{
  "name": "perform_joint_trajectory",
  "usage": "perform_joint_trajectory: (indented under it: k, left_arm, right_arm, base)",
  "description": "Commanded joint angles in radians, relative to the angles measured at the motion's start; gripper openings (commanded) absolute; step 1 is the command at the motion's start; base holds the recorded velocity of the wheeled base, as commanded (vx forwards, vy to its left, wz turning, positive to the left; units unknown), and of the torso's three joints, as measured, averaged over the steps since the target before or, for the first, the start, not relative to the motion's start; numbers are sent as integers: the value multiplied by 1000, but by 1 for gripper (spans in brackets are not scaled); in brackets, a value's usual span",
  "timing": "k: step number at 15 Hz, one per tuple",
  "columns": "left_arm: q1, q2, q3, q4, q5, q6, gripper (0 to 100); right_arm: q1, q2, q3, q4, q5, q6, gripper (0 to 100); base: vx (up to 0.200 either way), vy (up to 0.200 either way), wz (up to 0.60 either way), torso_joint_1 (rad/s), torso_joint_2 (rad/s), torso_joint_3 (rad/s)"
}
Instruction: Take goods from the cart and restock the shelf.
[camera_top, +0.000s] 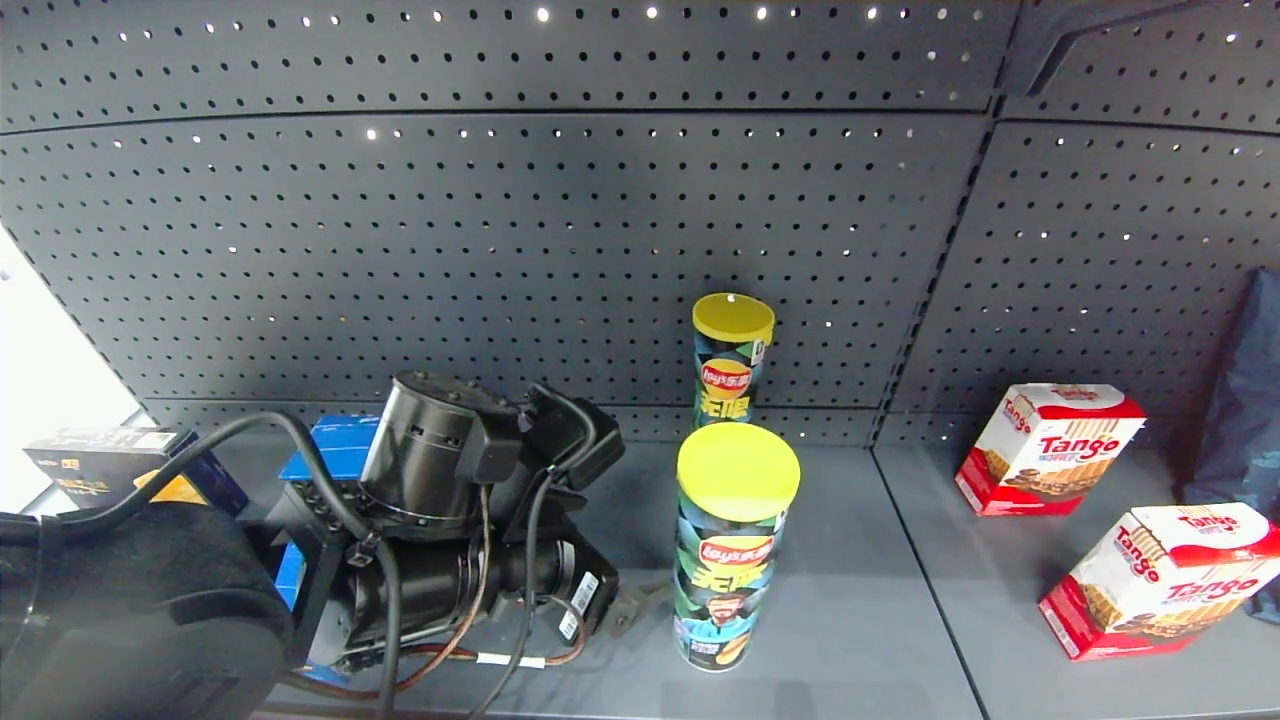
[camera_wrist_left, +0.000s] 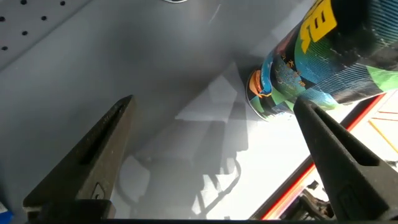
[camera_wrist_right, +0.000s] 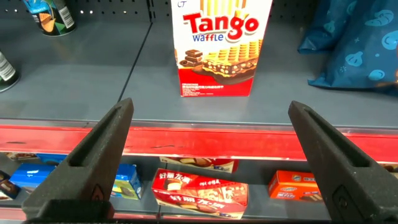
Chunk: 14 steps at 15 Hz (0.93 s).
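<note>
Two chip cans with yellow lids stand on the grey shelf (camera_top: 860, 610), one in front (camera_top: 737, 560) and one behind it (camera_top: 733, 360) by the pegboard. My left gripper (camera_wrist_left: 214, 106) lies low over the shelf just left of the front can, open and holding nothing. The can's base (camera_wrist_left: 280, 93) sits close beyond one fingertip (camera_wrist_left: 308, 112). In the head view the left arm's wrist (camera_top: 450, 520) covers most of that gripper. My right gripper (camera_wrist_right: 211, 109) is open and empty in front of the shelf's red edge (camera_wrist_right: 205, 140), facing a wafer box (camera_wrist_right: 217, 50).
Two red-and-white wafer boxes (camera_top: 1050, 445) (camera_top: 1165, 580) stand on the shelf's right section, with a blue bag (camera_top: 1250, 400) beside them. A blue box (camera_top: 340, 450) and a dark box (camera_top: 110, 455) sit behind the left arm. Several boxes (camera_wrist_right: 199, 190) fill the lower shelf.
</note>
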Motion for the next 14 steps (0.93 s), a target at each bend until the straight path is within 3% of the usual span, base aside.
perform_joint_trajectory:
  k: [1,14]
  left_arm:
    - [-13,10,-11,0,7,-7,100]
    - [-28,12,-9,1,10,-7,100]
  right_arm:
    - [0,1,0,0,0,0,100]
    - [0,1,0,0,0,0,100]
  base:
    - [0,0,0,0,0,0]
    - [0,0,0,0,0,0]
